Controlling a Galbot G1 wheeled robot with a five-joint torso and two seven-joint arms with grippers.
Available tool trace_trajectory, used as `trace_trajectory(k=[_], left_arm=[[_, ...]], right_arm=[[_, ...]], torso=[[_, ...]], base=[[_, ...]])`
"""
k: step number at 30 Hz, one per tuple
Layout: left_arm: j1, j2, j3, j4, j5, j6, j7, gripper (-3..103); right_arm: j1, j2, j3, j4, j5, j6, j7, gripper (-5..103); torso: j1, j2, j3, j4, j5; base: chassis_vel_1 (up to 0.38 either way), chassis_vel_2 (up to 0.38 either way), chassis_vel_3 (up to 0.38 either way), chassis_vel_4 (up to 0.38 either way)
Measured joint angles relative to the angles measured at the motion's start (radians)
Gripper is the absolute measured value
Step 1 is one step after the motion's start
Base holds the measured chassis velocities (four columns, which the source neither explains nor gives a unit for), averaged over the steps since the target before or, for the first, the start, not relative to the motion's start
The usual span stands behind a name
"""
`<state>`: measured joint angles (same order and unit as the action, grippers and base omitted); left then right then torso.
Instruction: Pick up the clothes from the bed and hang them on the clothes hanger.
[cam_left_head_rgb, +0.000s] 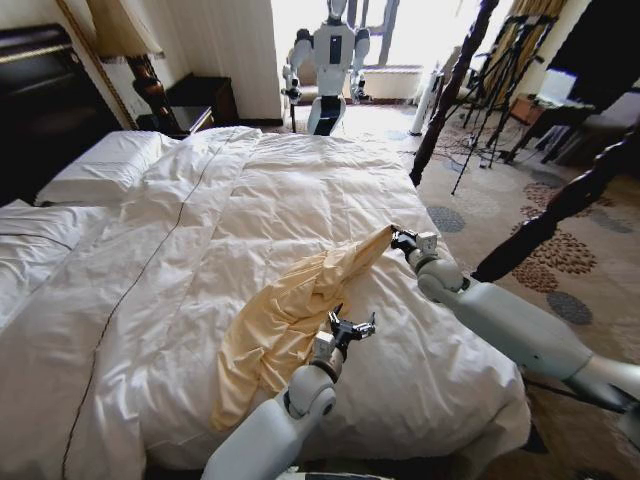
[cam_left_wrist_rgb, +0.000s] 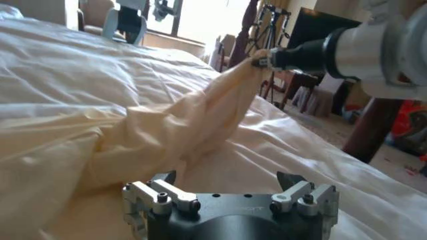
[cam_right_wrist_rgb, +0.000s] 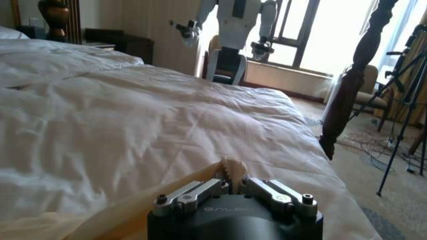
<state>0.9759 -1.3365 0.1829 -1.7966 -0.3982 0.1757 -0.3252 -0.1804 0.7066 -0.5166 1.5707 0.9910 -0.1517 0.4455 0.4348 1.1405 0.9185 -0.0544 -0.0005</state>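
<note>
The clothes (cam_left_head_rgb: 285, 320), a pale yellow-cream top, lie crumpled on the white duvet of the bed (cam_left_head_rgb: 250, 200) near its foot. My right gripper (cam_left_head_rgb: 400, 238) is shut on one end of the top and holds it up off the duvet, so the fabric stretches in a ridge towards it. The right wrist view shows the pinched fabric (cam_right_wrist_rgb: 232, 172) bunched between the closed jaws of that gripper (cam_right_wrist_rgb: 233, 186). My left gripper (cam_left_head_rgb: 352, 325) hovers open just beside the heap of fabric. Its fingers (cam_left_wrist_rgb: 163, 178) stand apart above the clothes (cam_left_wrist_rgb: 133, 140), with the right gripper (cam_left_wrist_rgb: 263, 61) farther off. The clothes hanger is out of view.
Dark twisted bed posts (cam_left_head_rgb: 450, 95) (cam_left_head_rgb: 560, 210) rise at the bed's foot, to my right. Another robot (cam_left_head_rgb: 330, 60) stands by the bright window beyond the bed. Tripods (cam_left_head_rgb: 500, 70) and cables occupy the patterned carpet on the right. Pillows (cam_left_head_rgb: 100, 165) and a nightstand (cam_left_head_rgb: 195, 105) lie far left.
</note>
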Motion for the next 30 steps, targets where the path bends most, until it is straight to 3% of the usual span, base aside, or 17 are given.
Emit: trace_trajectory(k=[9, 25, 30], left_arm=[[-0.070, 0.003, -0.039, 0.089, -0.006, -0.008, 0.018, 100], [-0.056, 0.009, -0.050, 0.137, 0.060, -0.043, 0.053, 101], [-0.062, 0.011, -0.053, 0.141, 0.059, -0.057, 0.057, 90]], right_arm=[[-0.008, -0.003, 0.001, -0.007, -0.002, -0.002, -0.002, 0], [0.005, 0.025, -0.017, -0.022, 0.002, -0.004, 0.009, 0], [0.003, 0.026, -0.019, -0.016, 0.002, -0.004, 0.016, 0]], torso=[[0.000, 0.000, 0.000, 0.0000, 0.0000], [0.000, 0.000, 0.000, 0.0000, 0.0000], [0.000, 0.000, 0.000, 0.0000, 0.0000]], base=[[0.000, 0.000, 0.000, 0.000], [0.000, 0.000, 0.000, 0.000], [0.000, 0.000, 0.000, 0.000]])
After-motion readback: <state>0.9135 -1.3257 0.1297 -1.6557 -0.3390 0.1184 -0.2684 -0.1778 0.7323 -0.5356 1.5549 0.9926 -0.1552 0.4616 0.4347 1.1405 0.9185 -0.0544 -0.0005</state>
